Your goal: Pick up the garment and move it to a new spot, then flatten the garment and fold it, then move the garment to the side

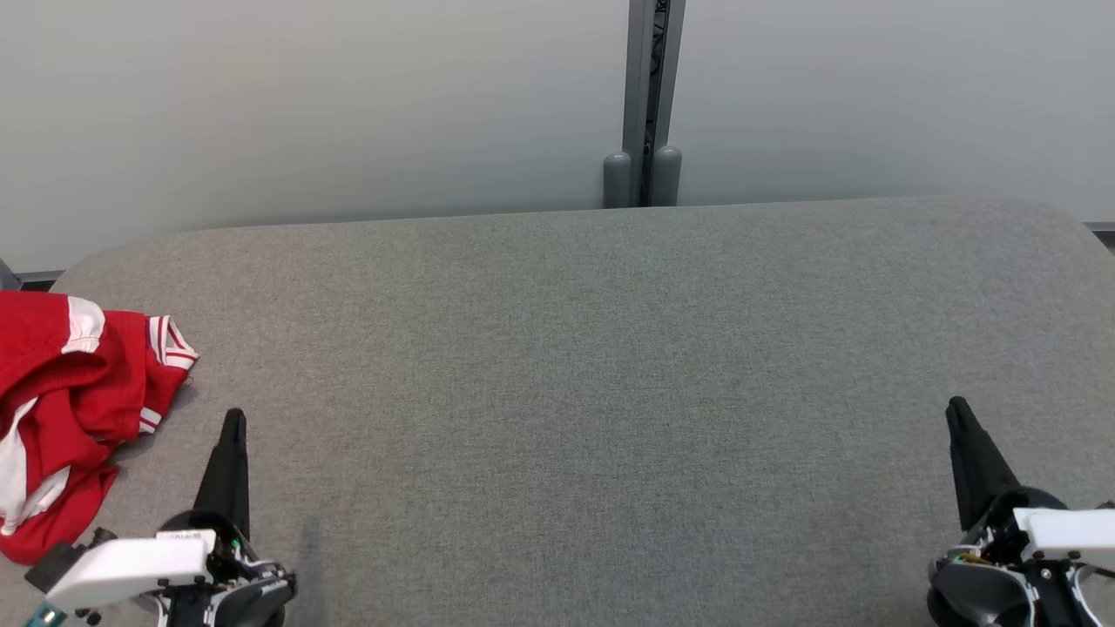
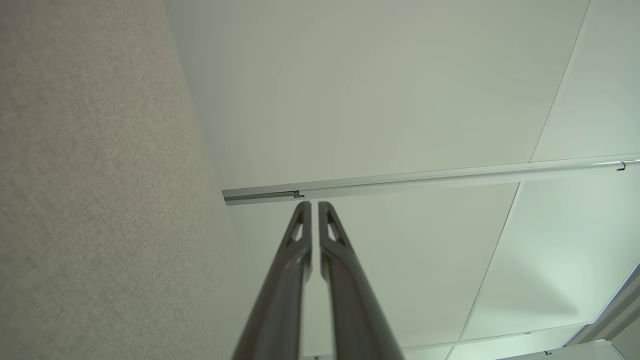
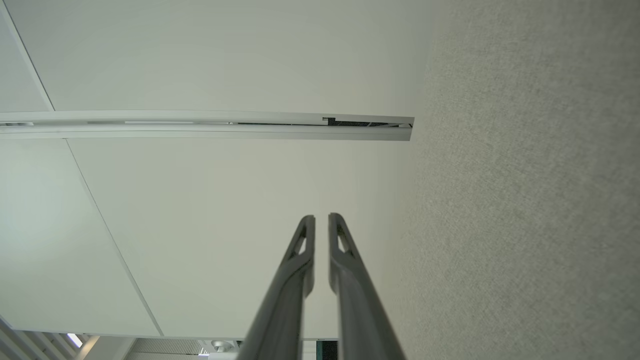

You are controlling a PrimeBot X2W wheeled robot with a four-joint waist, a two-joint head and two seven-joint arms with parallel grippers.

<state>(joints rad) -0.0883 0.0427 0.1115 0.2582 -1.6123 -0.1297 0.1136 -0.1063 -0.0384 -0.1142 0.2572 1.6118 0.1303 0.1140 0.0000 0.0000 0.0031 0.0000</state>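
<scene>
Crumpled red-and-white fabric garment is lying unfolded at frame left; left gripper and right gripper (both narrow, empty) are idling, so every step appears to be still outstanding.

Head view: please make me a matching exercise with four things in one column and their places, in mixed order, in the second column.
Things:
1. garment
2. left gripper
3. right gripper
4. post

Places:
a. lower right
b. at the back, near the centre
c. far left, crumpled
d. lower left, just right of the red cloth

Pairs: 1-c, 2-d, 3-a, 4-b
</scene>
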